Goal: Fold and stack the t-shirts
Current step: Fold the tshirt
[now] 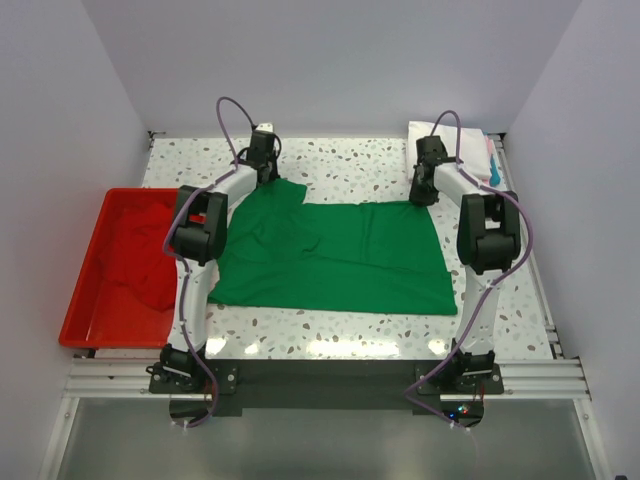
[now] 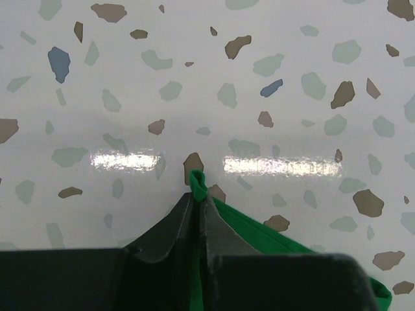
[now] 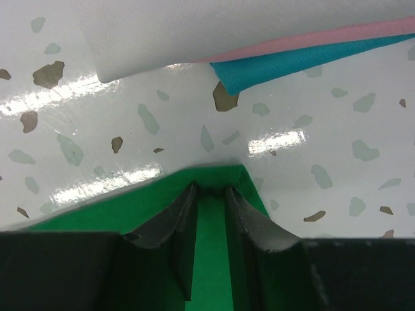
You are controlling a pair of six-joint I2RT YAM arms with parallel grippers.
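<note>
Green t-shirt (image 1: 340, 255), plain bright cloth with a few soft wrinkles, lies spread flat across the middle of the speckled tabletop (image 1: 370, 160). Left pincer (image 2: 198, 194) is pressed together on a small tuft of the shirt's 11 o'clock edge. Right pincer (image 3: 211, 191) stands slightly spread astride its 1 o'clock corner, near the folded white, pink and blue t-shirts (image 1: 478, 150).
</note>
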